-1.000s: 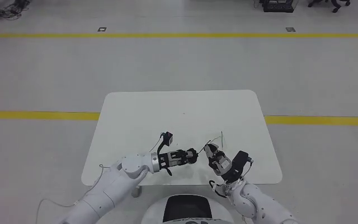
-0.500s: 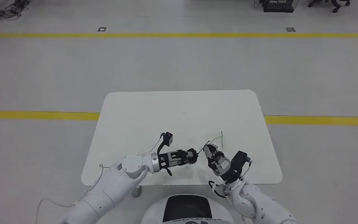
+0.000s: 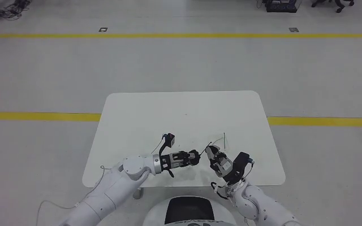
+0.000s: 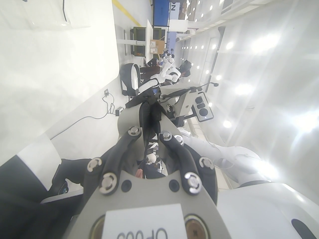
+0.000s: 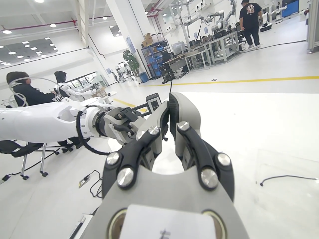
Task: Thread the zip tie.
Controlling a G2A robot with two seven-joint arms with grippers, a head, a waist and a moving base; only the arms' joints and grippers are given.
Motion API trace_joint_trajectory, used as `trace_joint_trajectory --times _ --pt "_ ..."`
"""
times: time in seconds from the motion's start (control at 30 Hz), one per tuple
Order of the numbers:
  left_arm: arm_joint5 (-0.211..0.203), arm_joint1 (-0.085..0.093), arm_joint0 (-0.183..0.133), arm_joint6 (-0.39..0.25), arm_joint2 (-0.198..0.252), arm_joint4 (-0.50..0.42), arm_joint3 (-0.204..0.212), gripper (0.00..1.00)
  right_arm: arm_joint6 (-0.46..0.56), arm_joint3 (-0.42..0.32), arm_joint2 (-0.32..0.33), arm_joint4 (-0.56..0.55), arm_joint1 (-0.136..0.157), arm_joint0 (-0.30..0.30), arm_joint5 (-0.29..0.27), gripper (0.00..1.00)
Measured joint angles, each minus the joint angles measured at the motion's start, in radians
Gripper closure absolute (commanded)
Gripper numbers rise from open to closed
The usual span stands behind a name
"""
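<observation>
Low in the frame's centre, right pincer (image 3: 210, 151) clamped tight on the zip tie (image 5: 170, 88), its strap poking up; left pincer (image 3: 195, 156) pinched shut just beside it, contents unclear. Beyond, a spare tie (image 3: 224, 137) on the counter (image 3: 141, 113).

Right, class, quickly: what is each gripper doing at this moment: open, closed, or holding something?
Left gripper: closed; what it grips cannot be told.
Right gripper: closed on the zip tie.
</observation>
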Motion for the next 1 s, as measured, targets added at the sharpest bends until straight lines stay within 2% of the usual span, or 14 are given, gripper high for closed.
trace_joint_trajectory --times 1.0 --pt "0.000 0.000 0.000 0.000 0.000 0.000 0.000 1.00 0.002 -0.008 0.013 -0.015 -0.003 -0.013 0.000 1.00"
